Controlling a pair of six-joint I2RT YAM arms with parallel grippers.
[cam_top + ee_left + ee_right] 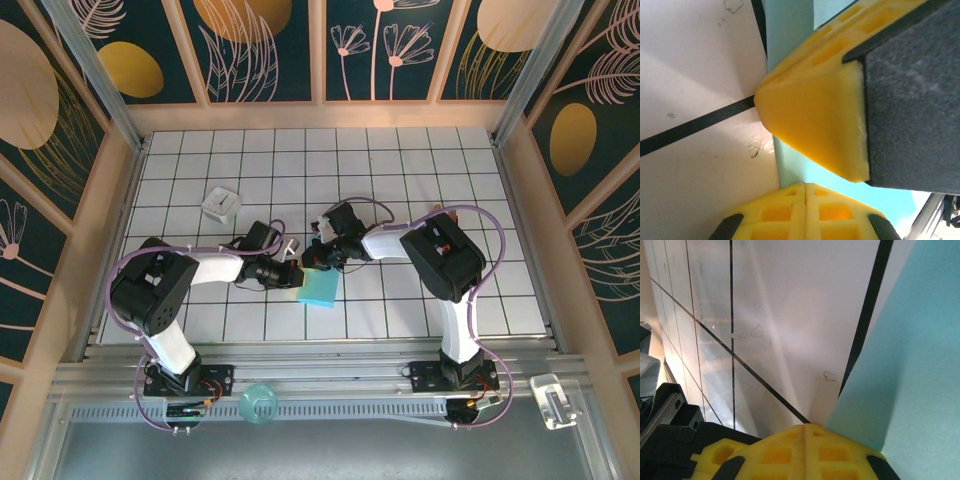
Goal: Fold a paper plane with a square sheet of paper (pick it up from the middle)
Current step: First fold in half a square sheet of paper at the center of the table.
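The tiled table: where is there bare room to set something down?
Bare tiles run along the far rows of the table beyond the white block, and right of the right arm. The middle is crowded: the left gripper and right gripper meet over the sheet of paper.

Bright, even overhead light, soft shadows, wrist views blurred up close, pale glare streaks across the white table [790,315]
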